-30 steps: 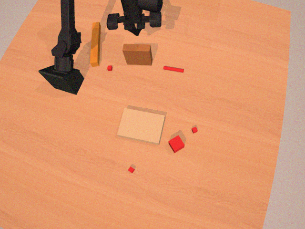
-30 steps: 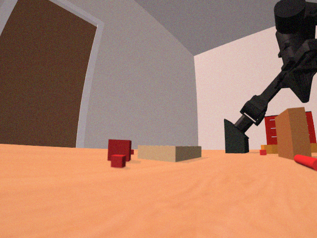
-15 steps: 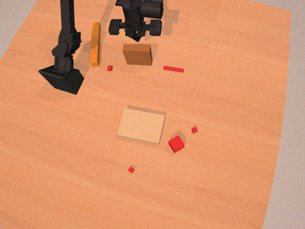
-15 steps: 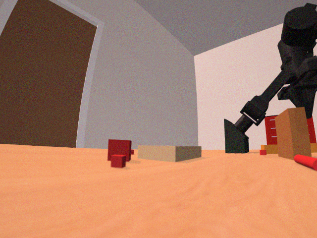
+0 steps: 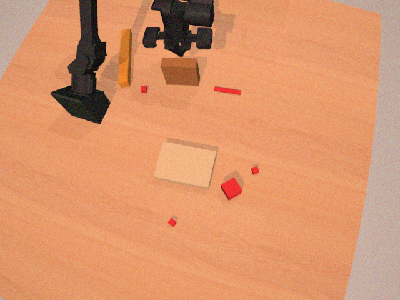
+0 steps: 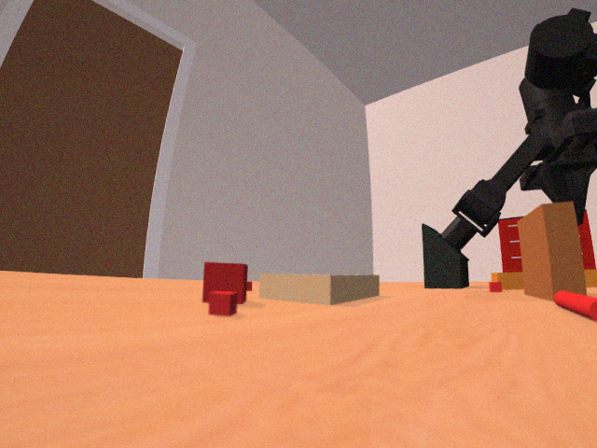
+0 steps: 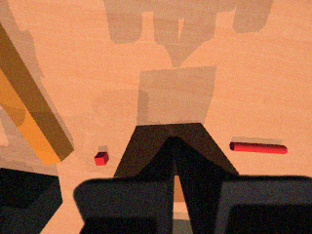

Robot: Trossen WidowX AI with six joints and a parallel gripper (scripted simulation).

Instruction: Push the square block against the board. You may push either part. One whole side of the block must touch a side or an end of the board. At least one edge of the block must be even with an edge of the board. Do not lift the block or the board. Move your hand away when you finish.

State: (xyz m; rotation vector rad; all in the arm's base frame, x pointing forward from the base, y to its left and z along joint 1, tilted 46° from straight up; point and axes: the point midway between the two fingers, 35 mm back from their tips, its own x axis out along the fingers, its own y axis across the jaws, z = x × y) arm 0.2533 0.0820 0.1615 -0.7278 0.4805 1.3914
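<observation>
The red square block (image 5: 231, 187) (image 6: 224, 277) sits on the table, turned at an angle to the board. The pale board (image 5: 185, 164) (image 6: 295, 287) lies flat to its left in the top view. A gap separates the block's nearest corner from the board's right end. My gripper (image 5: 181, 55) (image 7: 173, 140) is shut and empty, with its fingertips together. It is at the back, pointing down beside and above the upright brown block, far from the red block and the board. In the exterior view its tip is partly behind the brown block.
The brown block (image 5: 182, 75) (image 6: 549, 250) (image 7: 136, 153) stands between gripper and board. An orange bar (image 5: 125, 58) (image 7: 34, 117), a red rod (image 5: 227, 90) (image 7: 258, 147) and small red cubes (image 5: 144, 89) (image 5: 255, 170) (image 5: 172, 222) lie around. The dark wedge-shaped base (image 5: 84, 104) (image 6: 443, 270) is at left.
</observation>
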